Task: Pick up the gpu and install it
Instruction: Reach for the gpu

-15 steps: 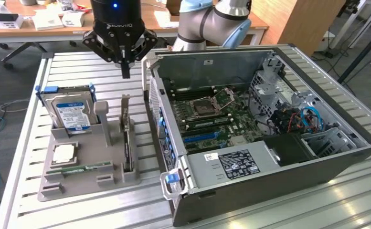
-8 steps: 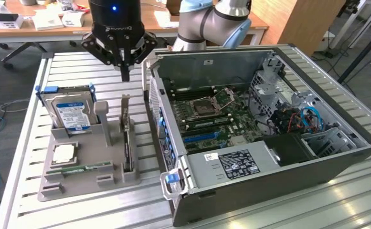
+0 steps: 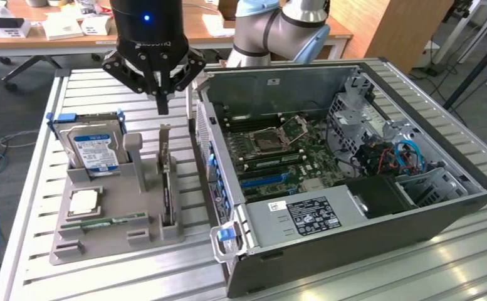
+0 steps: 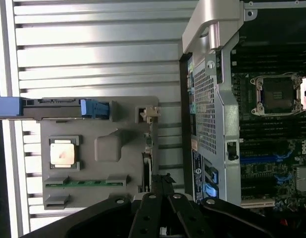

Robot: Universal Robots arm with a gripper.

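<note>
Gripper [image 4: 162,179] closed above grey tray [image 4: 108,148]. Gpu [image 4: 147,166] edge-on at its twelve o'clock; open computer case [image 4: 212,99] at two o'clock.

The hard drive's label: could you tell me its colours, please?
Blue and white label, clearest in the exterior view.

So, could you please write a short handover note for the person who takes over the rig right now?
Gripper: shut, holding nothing, hanging just above one end of the gpu, apparently not touching it.
Gpu: standing on edge in its slot of the grey holder, beside the open computer case.
Done: nothing yet; the gpu is not lifted.
Left: pick up the gpu and install it on the motherboard inside the case.
</note>
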